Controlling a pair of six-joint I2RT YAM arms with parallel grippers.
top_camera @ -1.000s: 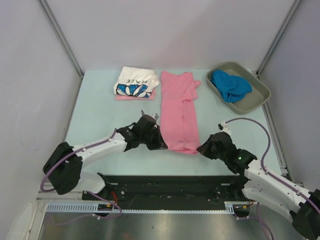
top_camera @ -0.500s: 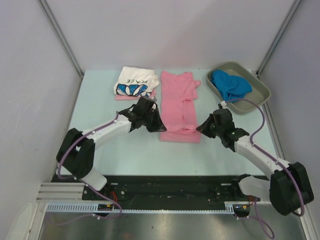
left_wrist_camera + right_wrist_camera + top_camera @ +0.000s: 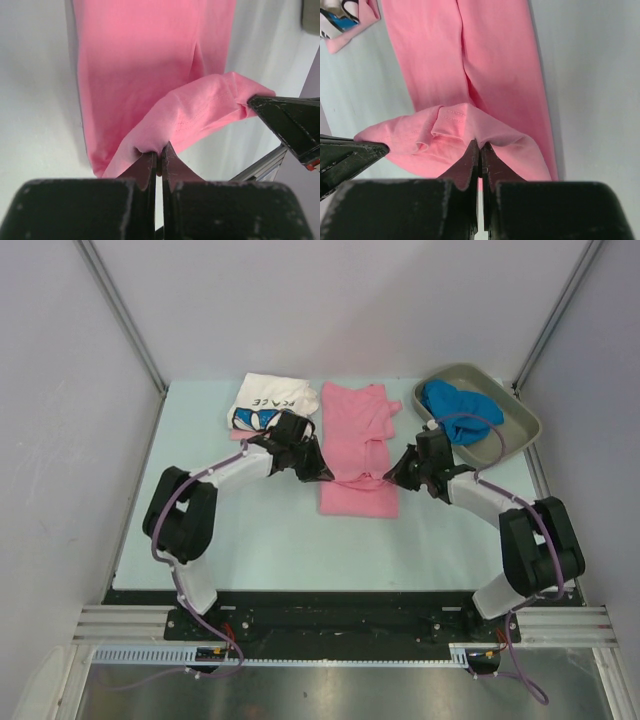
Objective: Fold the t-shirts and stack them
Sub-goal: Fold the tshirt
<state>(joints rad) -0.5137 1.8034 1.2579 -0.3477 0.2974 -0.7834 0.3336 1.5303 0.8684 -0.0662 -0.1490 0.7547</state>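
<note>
**A:** Top view?
**B:** The pink t-shirt [image 3: 358, 430] lies flat, left of the grey tray [image 3: 520, 435]. The left gripper [image 3: 322, 477] and right gripper [image 3: 395, 472] pinch its near hem and hold it up.
**A:** Wrist views?
**B:** Each shows jaws clamped tight on a hem corner, with cloth sagging between.
**A:** Risk?
**B:** Uneven carrying could skew the fold, and such thin pinches may slip.

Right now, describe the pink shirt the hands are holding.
The pink shirt is plain soft cloth, folded lengthwise into a narrow strip, lying on the table with its neck end far. Its near end is lifted and curled back over the rest, one corner pinched in the left hand, the other in the right hand.
</note>
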